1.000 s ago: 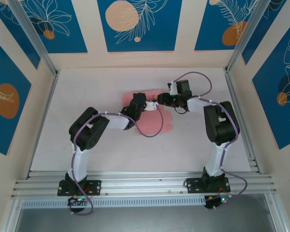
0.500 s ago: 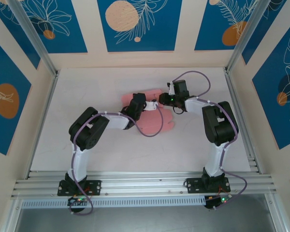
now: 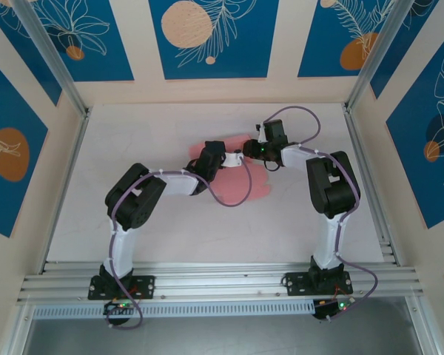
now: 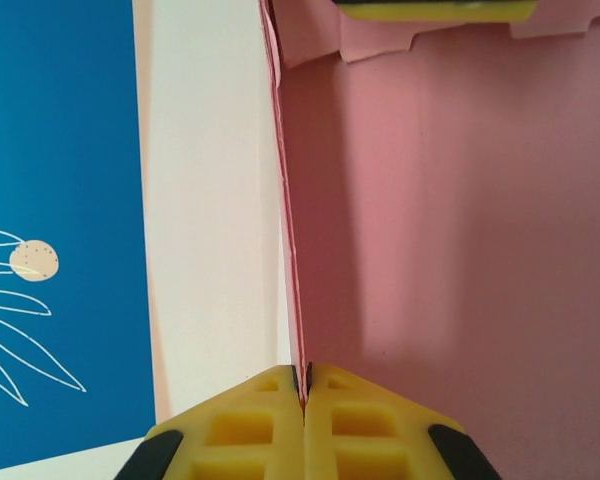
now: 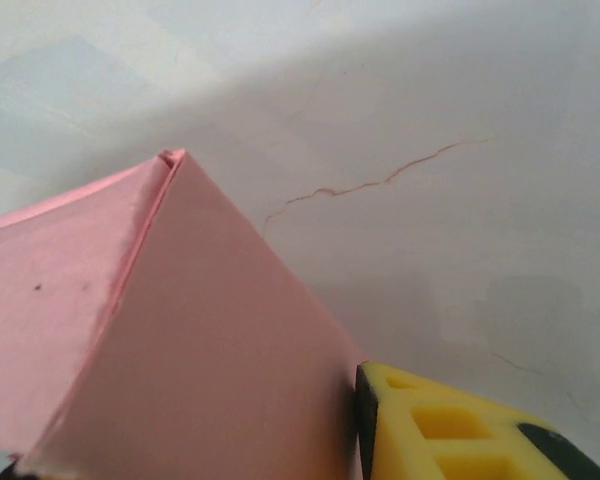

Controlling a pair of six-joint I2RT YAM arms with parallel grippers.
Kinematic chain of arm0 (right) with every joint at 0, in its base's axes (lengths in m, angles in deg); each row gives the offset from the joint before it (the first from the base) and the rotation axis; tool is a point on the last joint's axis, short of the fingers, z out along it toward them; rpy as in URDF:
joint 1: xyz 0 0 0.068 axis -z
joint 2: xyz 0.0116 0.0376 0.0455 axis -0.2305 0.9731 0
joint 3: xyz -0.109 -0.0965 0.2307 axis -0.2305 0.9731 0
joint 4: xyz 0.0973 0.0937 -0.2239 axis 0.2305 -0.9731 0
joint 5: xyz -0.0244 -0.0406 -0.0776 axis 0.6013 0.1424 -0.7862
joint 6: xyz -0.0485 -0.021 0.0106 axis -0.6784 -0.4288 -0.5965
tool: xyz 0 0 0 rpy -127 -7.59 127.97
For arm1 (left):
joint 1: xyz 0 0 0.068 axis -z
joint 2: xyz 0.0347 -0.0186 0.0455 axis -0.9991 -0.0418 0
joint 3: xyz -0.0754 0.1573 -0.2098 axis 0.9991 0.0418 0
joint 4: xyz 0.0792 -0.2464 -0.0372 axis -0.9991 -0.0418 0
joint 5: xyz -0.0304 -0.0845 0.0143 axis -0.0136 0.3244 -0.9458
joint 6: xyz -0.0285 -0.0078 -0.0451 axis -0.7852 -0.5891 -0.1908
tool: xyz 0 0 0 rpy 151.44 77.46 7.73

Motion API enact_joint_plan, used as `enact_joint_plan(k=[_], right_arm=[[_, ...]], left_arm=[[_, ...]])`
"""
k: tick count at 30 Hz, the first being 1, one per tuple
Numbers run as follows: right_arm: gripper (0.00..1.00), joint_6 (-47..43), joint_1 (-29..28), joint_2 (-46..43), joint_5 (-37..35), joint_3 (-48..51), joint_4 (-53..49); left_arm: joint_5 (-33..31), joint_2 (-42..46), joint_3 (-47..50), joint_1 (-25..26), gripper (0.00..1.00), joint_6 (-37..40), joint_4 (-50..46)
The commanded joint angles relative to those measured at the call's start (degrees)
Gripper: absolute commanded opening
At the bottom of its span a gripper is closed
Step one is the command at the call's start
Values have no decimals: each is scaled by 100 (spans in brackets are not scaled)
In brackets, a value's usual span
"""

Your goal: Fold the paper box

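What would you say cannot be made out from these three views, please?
- Left wrist view: the paper box, pinched by the left end effector, runs past the top and right edges.
- Top external view: the arms and a cable cover most of the box; the right end effector is too small to judge.
- Right wrist view: a yellow finger is cut by the bottom edge; any grip is unclear.

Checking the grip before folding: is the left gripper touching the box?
Touching. In the left wrist view the left gripper has its jaws shut on the thin upright edge of the box, with no gap showing.
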Motion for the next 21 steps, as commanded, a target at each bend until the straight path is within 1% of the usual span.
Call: enact_joint_plan(k=[1,3,4,7,9,13,14,17,19,21], right_arm=[[32,165,-60,87,-385,-178,-114],[30,252,-98,70,-794,-188,-294],[26,314,-117,72,-1063,-202,-406],[15,422,-144,64,-1525,-266,-687],[11,453,-162,66,-1674,-304,-787],[9,291,-229,6,-1681,-224,-641],[9,235,-253,-6,-1681,-193,-576],[7,14,-349,-94,-1710,-79,-389],[7,-99,-406,-182,-1806,-5,-333],[5,-163,-418,-268,-1844,72,-319]], left_arm=[[676,-3,22,104,0,-113,-487],[643,3,35,104,0,-124,-465],[625,9,38,104,0,-135,-457],[581,20,43,104,0,-180,-437],[539,19,46,102,0,-232,-414],[444,61,9,109,0,-471,-394],[437,79,-11,104,1,-548,-416],[419,252,-76,116,17,-921,-594],[409,469,-106,112,32,-1323,-773],[359,727,-108,104,44,-1729,-937]])
